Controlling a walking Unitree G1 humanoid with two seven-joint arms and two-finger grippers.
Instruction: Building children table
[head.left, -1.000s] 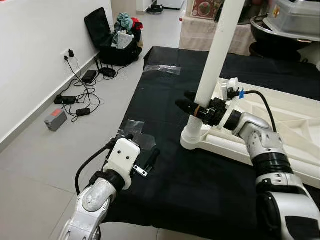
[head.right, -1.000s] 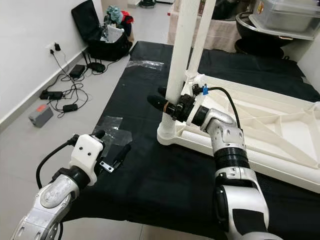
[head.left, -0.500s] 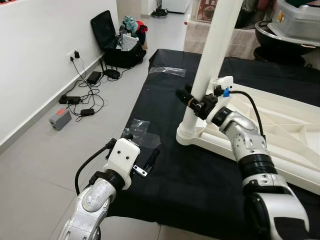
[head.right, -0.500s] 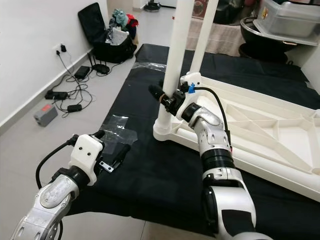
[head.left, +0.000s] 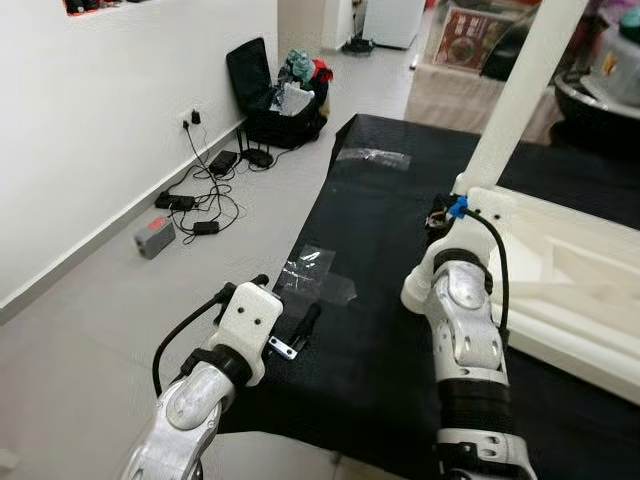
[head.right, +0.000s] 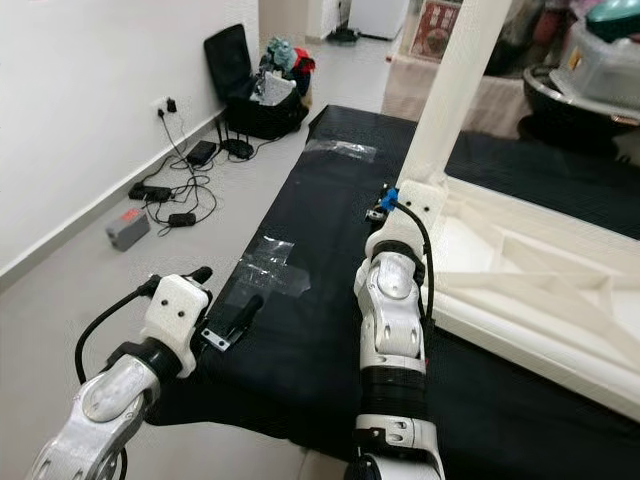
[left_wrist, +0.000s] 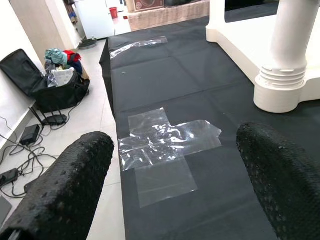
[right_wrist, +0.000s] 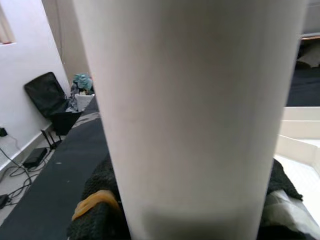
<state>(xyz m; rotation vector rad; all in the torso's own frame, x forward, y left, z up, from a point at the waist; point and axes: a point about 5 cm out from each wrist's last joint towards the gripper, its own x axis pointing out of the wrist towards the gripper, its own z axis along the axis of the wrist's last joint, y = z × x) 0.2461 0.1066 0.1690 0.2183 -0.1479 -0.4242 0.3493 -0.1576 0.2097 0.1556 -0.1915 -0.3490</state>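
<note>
1. Tabletop lies upside down on the black mat; one white leg stands upright in its near corner socket.
2. Right gripper: leg sits squarely between its fingers, one to each side, pressed against it. Reads as clamped on the leg, judged to be seating or turning it home.
3. Left gripper hovers over the mat's edge, fingers spread wide, holding nothing; clear tape patch lies just beyond the fingertips, leg's ribbed base beyond that.
4. Progress: at least two legs up. Other corners not clearly visible, so remaining legs uncertain; table not yet flipped upright.
</note>
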